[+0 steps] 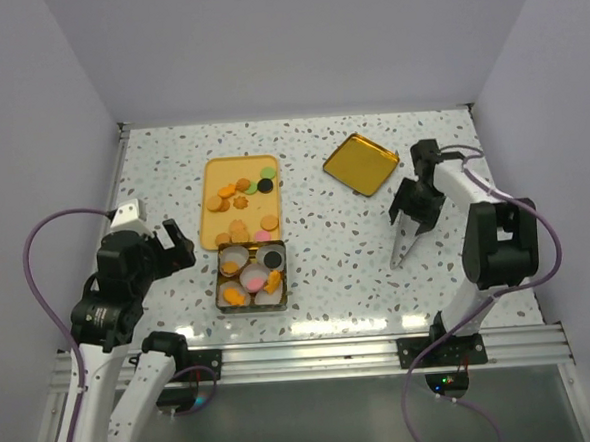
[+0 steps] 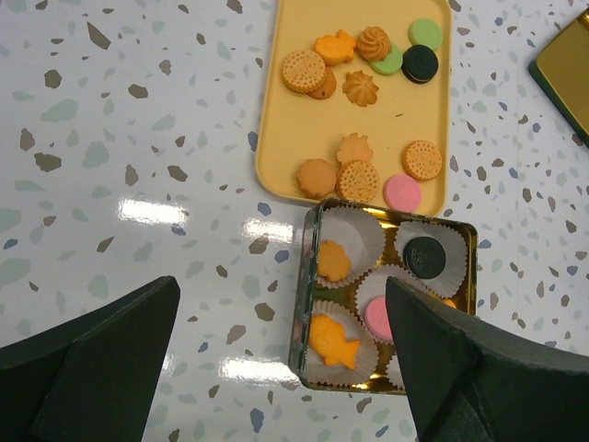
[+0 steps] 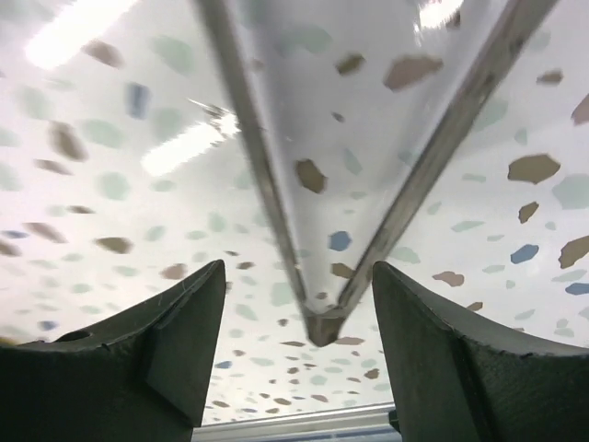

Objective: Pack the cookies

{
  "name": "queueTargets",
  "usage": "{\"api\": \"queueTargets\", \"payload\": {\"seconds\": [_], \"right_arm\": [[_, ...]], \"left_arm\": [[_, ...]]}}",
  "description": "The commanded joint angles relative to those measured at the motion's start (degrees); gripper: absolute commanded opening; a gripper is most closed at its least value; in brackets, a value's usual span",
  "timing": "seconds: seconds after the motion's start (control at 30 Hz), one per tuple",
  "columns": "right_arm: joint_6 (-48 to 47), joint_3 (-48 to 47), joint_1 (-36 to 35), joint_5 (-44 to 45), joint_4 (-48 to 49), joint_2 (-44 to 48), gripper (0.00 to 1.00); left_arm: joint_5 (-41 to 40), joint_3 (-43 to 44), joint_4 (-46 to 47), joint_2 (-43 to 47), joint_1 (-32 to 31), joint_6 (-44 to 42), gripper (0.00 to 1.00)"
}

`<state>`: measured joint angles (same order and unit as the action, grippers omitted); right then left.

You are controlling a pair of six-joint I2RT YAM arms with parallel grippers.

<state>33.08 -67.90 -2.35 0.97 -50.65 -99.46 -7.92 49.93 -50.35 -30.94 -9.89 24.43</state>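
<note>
Top view: your left arm is folded up at the near left, left gripper (image 1: 181, 246) pointing right toward the tin (image 1: 218, 279), just short of its left wall. Your right arm reaches forward, then bends back, so the right gripper (image 1: 407, 224) points down and toward the near edge. A V-shaped metal tool (image 1: 399, 250) sticks out from it over bare table (image 1: 337, 248). The cookies (image 1: 243, 185) are mostly on the yellow tray (image 1: 217, 176), which touches the tin's far side. A few are in the tin. The gold lid (image 1: 362, 163) lies well right of the tray.

Left wrist: left gripper (image 2: 281, 290) hovers left of the tin (image 2: 304, 304), jaws spread wide with nothing between them. Cookies (image 2: 358, 180) show at both ends of the tray (image 2: 285, 138). Five more sit in the white paper cups (image 2: 354, 235).

Right wrist: right gripper (image 3: 299, 272) has its fingers (image 3: 138, 350) apart, with the tool's (image 3: 276, 230) point between them. You can't tell whether they bear on it.
</note>
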Motion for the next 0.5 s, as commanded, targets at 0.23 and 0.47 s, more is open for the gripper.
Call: {"api": "queueTargets", "payload": {"seconds": [0.23, 0.47], "right_arm": [[2.51, -28.48, -2.13, -0.71, -4.45, -6.69, 0.67], [2.69, -43.89, -2.13, 0.52, -8.05, -23.21, 0.6]], "left_arm": [[0.98, -0.62, 2.71, -2.28, -0.39, -0.69, 1.0], [0.45, -0.45, 2.54, -3.6, -0.39, -0.34, 1.0]]}}
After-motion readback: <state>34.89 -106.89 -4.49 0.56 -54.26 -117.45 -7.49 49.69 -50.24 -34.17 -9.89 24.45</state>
